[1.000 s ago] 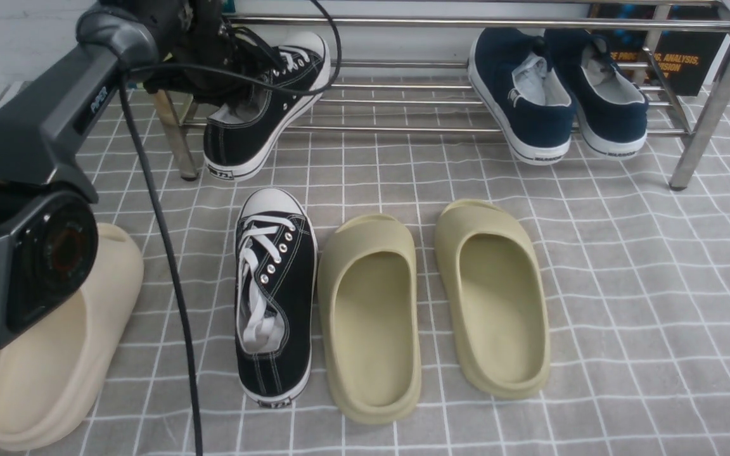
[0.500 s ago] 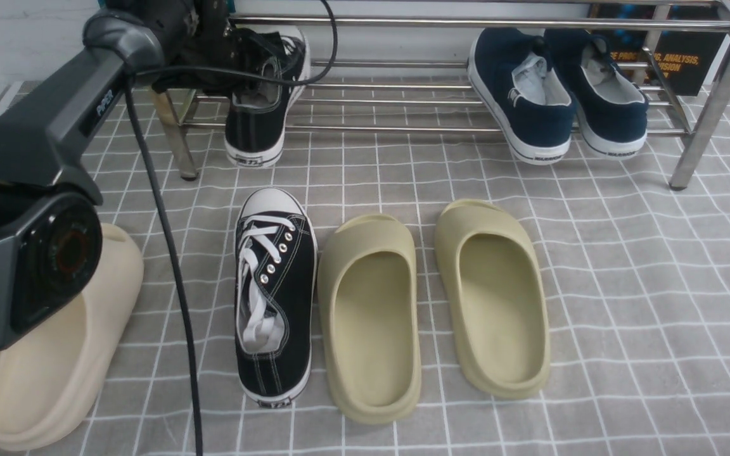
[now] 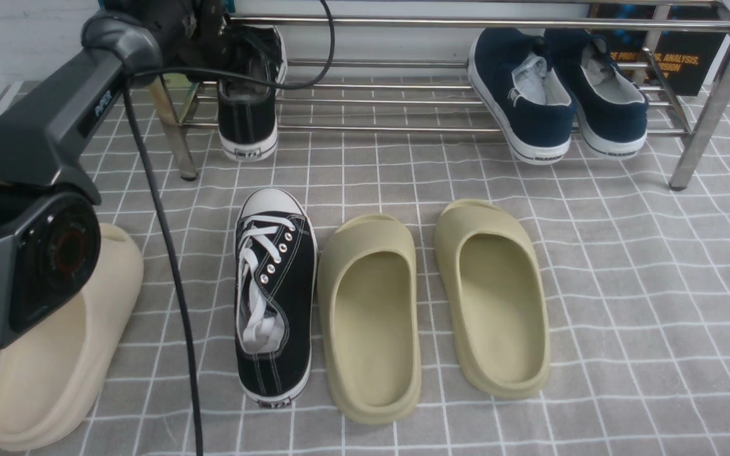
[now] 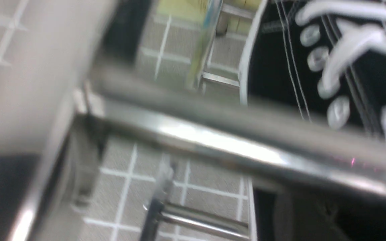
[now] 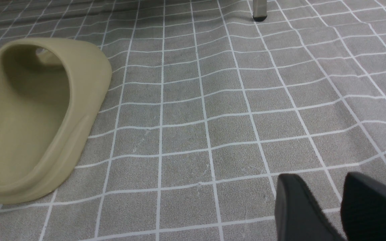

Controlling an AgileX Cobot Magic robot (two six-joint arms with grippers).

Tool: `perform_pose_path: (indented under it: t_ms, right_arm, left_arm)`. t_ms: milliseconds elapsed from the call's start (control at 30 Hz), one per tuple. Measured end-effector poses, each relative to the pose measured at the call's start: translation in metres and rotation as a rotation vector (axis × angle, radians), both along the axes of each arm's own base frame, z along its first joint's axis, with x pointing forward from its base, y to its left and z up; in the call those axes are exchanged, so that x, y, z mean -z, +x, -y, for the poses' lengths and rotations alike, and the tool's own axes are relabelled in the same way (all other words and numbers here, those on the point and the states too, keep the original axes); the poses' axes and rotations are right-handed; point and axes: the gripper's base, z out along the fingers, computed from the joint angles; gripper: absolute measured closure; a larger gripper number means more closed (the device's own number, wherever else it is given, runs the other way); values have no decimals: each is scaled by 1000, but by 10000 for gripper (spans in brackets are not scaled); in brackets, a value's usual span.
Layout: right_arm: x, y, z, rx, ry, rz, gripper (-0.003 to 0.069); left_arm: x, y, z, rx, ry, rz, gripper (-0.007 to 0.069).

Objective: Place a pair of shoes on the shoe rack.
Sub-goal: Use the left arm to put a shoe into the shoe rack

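1. Sneakers are split up: the racked sneaker (image 3: pixel 248 107) sits on the lower bars of the shoe rack (image 3: pixel 466 23) in the frame's upper left, heel overhanging the front tube. The floor sneaker (image 3: pixel 274 297) lies lower centre-left.
2. The floor sneaker's long axis runs up the frame, its white rubber toe cap toward the rack. It lies below the left gripper (image 3: pixel 210 41), likely the nearer one.
3. That gripper is buried at the racked sneaker's collar, so its jaws cannot be made out.
4. The right gripper (image 5: pixel 325 182), jaws narrowly parted and empty, hangs over the checked mat (image 5: pixel 213 100) near a smooth olive foam slide (image 5: pixel 39 113).
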Motion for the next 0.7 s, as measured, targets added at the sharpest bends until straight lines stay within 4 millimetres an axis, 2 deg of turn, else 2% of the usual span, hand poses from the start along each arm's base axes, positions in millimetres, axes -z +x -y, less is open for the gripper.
perform_pose_path:
  t_ms: [33, 133, 200, 267, 367, 400, 500, 600, 633, 667, 700]
  right_arm:
    - [0, 0, 0, 0, 0, 0, 420]
    - [0, 0, 0, 0, 0, 0, 420]
    - [0, 0, 0, 0, 0, 0, 420]
    - [0, 0, 0, 0, 0, 0, 420]
    - [0, 0, 0, 0, 0, 0, 420]
    - [0, 0, 0, 0, 0, 0, 420]
    - [0, 0, 0, 0, 0, 0, 420]
    - [0, 0, 0, 0, 0, 0, 420]
    - [0, 0, 0, 0, 0, 0, 420]
    - [0, 0, 0, 0, 0, 0, 420]
    - [0, 0, 0, 0, 0, 0, 420]
  left_arm:
    - [0, 0, -1, 9, 14, -5, 384]
    - [-2, -4, -2, 3, 5, -42, 286]
    - [-10, -11, -2, -1, -8, -72, 259]
    - [-25, -21, -2, 12, -18, -97, 263]
    - [-42, -31, -2, 38, -26, -114, 293]
    - [-56, -41, -2, 69, -29, -132, 335]
    - [-72, -58, 2, 139, -17, -192, 431]
    - [-74, -71, 14, 243, -27, -282, 587]
    - [-74, -72, 15, 252, -28, -287, 596]
    - [-69, -73, 24, 308, -37, -310, 638]
    - [-63, -72, 30, 343, -43, -326, 638]
